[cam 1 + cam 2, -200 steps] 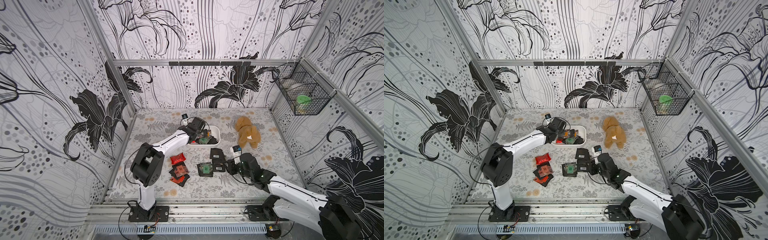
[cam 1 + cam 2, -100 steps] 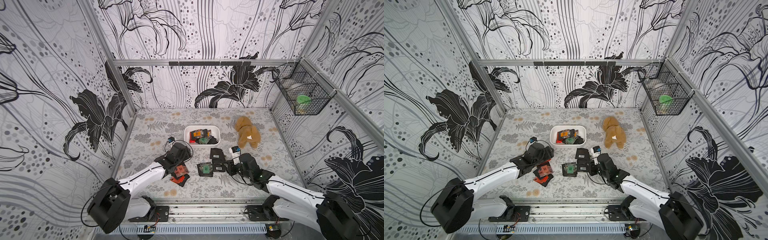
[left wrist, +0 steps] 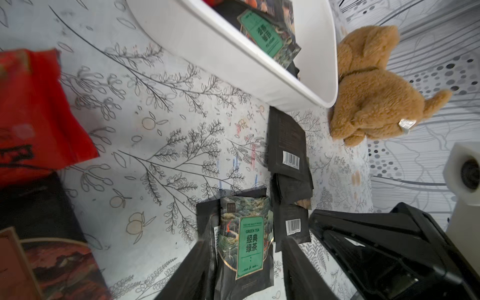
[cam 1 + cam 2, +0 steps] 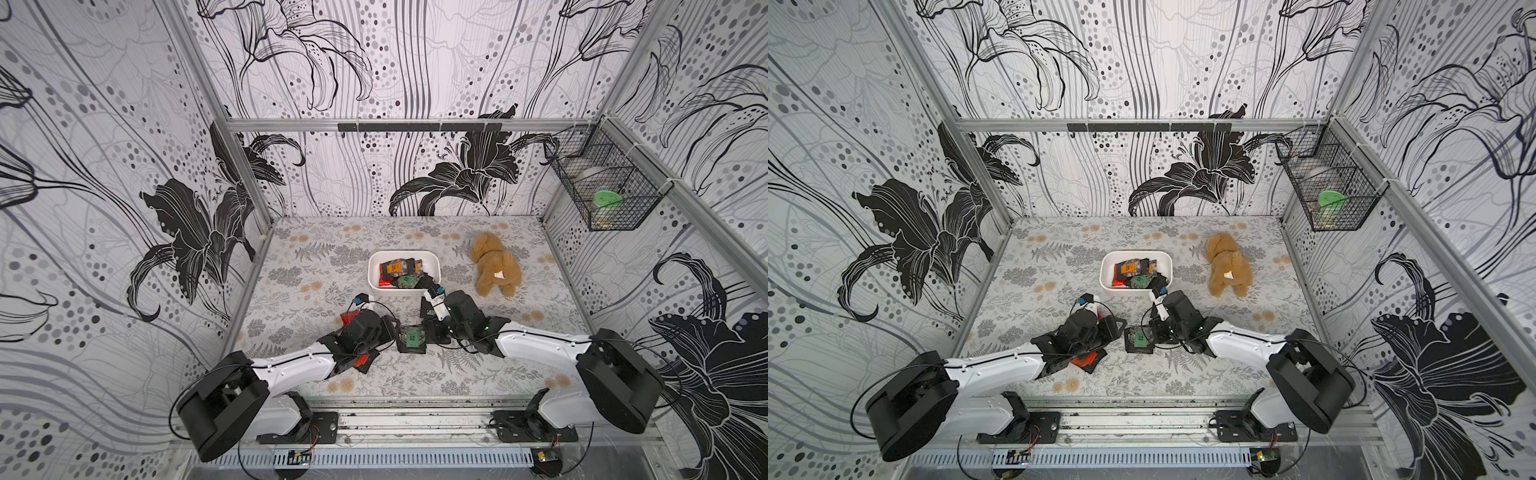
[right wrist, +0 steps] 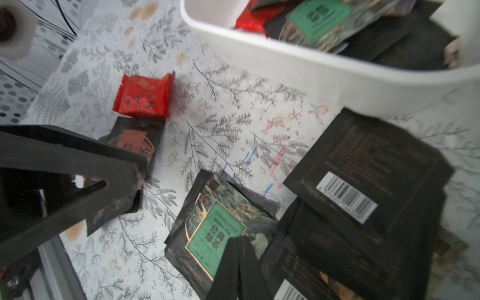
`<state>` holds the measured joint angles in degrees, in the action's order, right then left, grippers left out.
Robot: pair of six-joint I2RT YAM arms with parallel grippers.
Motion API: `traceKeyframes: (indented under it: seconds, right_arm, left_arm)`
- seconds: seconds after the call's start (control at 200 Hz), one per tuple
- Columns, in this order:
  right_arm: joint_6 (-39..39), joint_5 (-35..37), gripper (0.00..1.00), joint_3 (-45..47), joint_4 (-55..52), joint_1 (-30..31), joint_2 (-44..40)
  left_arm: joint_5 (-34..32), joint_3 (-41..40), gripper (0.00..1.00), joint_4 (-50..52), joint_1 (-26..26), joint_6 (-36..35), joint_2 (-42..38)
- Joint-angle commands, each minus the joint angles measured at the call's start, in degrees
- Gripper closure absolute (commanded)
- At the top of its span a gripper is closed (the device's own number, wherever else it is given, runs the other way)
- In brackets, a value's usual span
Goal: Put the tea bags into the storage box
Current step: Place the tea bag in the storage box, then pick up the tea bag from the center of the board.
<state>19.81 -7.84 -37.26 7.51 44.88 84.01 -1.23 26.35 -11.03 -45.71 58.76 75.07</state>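
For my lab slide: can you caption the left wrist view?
Left claw open astride a green-labelled black foil tea sachet, white plastic storage tub and tan plush toy beyond.

Tea bags [image 4: 401, 272] in storage box [image 4: 373, 270], plush toy [image 4: 496, 270] to its right

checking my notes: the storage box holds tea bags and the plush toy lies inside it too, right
No. The plush toy lies on the table beside the storage box, not inside it, as both top views show. It does hold tea bags.
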Motion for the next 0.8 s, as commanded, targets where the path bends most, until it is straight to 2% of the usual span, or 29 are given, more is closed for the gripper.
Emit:
traceKeyframes:
  seconds: [0.0, 0.255, 0.38, 0.796]
  right_arm:
    - [-1.3, 0.6, 0.94, -2.4, -2.7, 1.9, 3.0]
    - [-1.1, 5.7, 0.98, -2.8, -5.7, 3.0, 4.4]
    - [-0.8, 6.2, 0.99, -2.8, -6.3, 3.0, 5.0]
    - [-1.0, 6.4, 1.0, -3.9, -7.5, 3.5, 7.7]
  left_arm:
    - [-1.3, 3.8, 0.51, -1.5, -2.1, 0.7, 2.4]
    - [-3.4, 5.6, 0.51, 0.2, -3.9, 1.0, 6.4]
    - [-6.5, 4.7, 0.51, 0.1, -3.9, 2.8, 6.7]
    - [-5.0, 4.9, 0.53, -2.1, -3.9, 3.9, 11.0]
